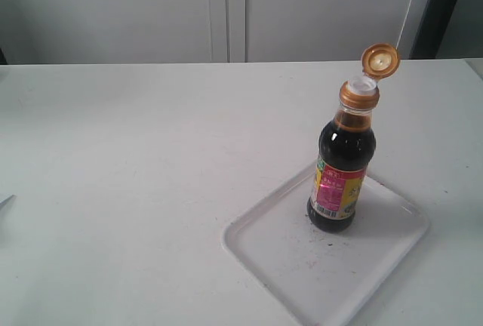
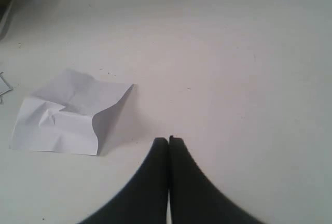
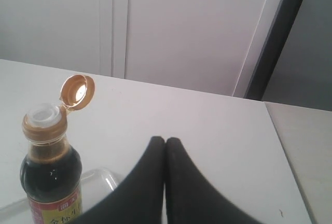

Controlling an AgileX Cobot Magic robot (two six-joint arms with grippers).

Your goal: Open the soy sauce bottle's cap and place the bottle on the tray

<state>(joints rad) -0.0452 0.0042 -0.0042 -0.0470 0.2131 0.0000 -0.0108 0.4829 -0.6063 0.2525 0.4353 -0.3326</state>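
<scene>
The soy sauce bottle (image 1: 341,176) stands upright on the white tray (image 1: 287,254), toward the tray's far side. Its copper-gold cap (image 1: 359,94) is flipped open, the round lid (image 1: 379,60) hinged back and the white spout showing. The right wrist view shows the same bottle (image 3: 50,180) with its cap (image 3: 44,124) open, beside my right gripper (image 3: 165,141), which is shut with nothing in it and apart from the bottle. My left gripper (image 2: 168,141) is shut and empty over bare table, away from the bottle. Neither gripper appears in the exterior view.
A crumpled sheet of white paper (image 2: 67,112) lies on the table near the left gripper. White cabinet doors (image 1: 226,9) stand behind the table. The table's edge (image 3: 288,156) runs past the right gripper.
</scene>
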